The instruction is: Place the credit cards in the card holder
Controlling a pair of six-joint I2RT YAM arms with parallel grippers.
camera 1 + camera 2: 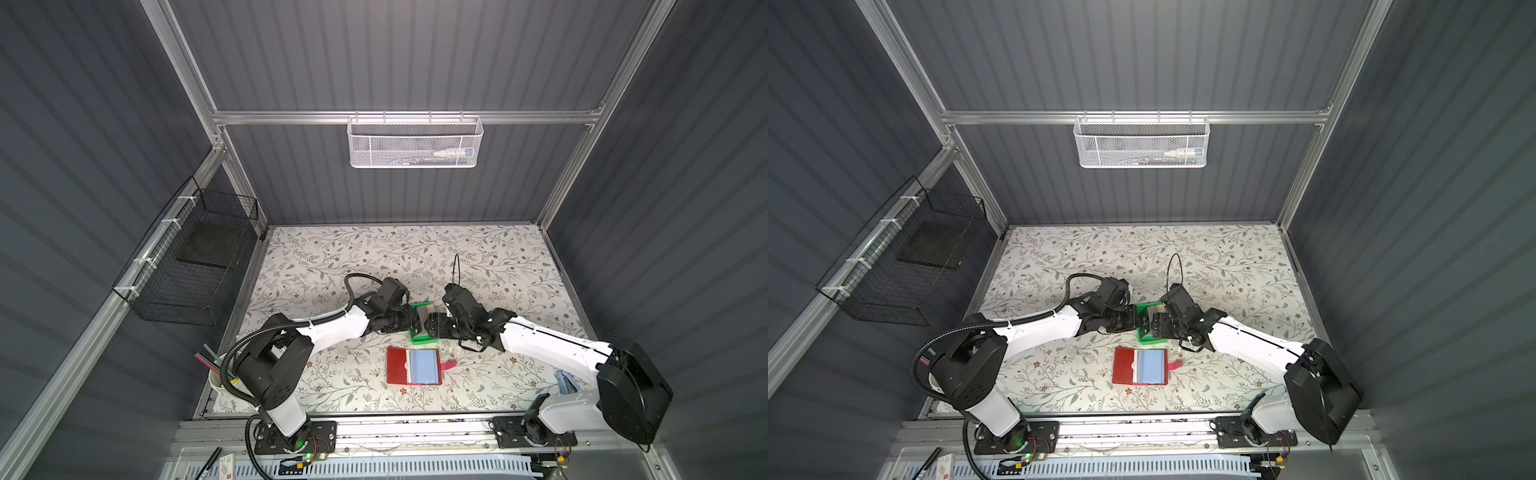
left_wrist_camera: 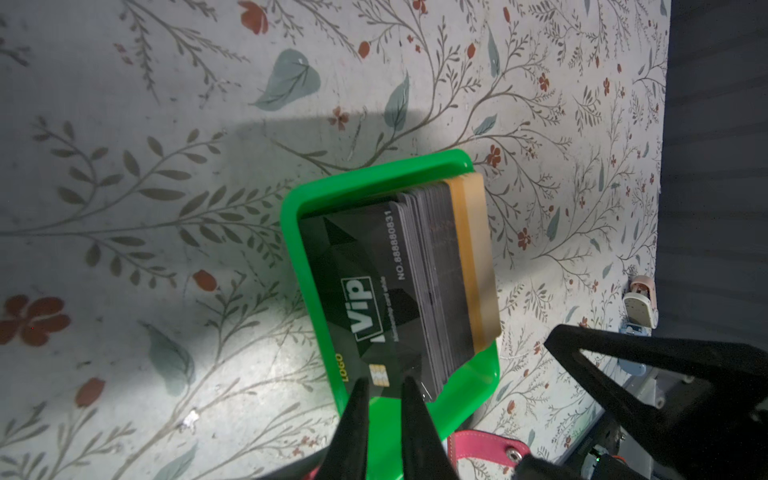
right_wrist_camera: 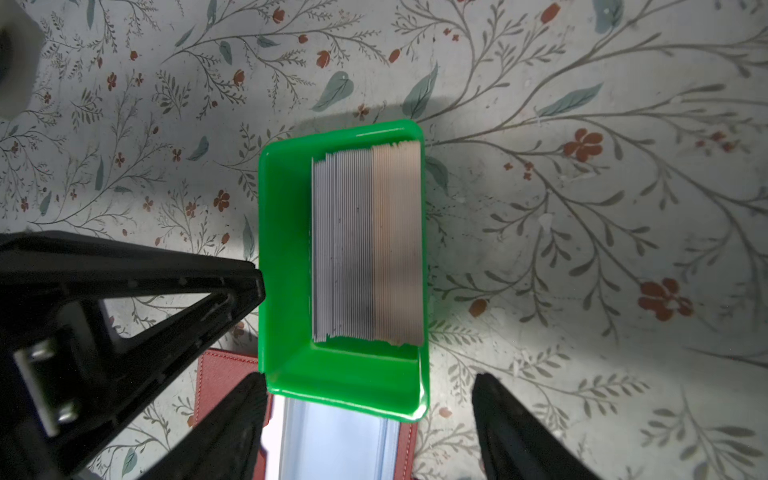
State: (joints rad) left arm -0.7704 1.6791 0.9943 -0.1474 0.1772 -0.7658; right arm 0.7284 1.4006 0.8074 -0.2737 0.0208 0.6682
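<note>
The credit cards point(image 3: 365, 249) stand on edge as a stack in a small green tray point(image 3: 286, 249) at mid-table, with white and grey edges on one side and tan on the other. A black "Vip" card point(image 2: 361, 291) fronts the stack point(image 2: 449, 270). My left gripper point(image 2: 385, 381) is at the tray's left wall point(image 1: 413, 322), jaws a narrow gap apart with nothing pinched. My right gripper point(image 3: 368, 376) is open wide at the tray's near end point(image 1: 432, 326). The red card holder point(image 1: 413, 365) point(image 1: 1140, 365) lies open in front of the tray, clear sleeves up.
The holder's pink snap tab point(image 2: 486, 449) points right. A white cup of pens point(image 1: 218, 376) stands front left and a light blue object point(image 1: 565, 384) front right. A black wire basket point(image 1: 187, 270) hangs on the left wall and a white mesh basket point(image 1: 415, 143) on the back rail.
</note>
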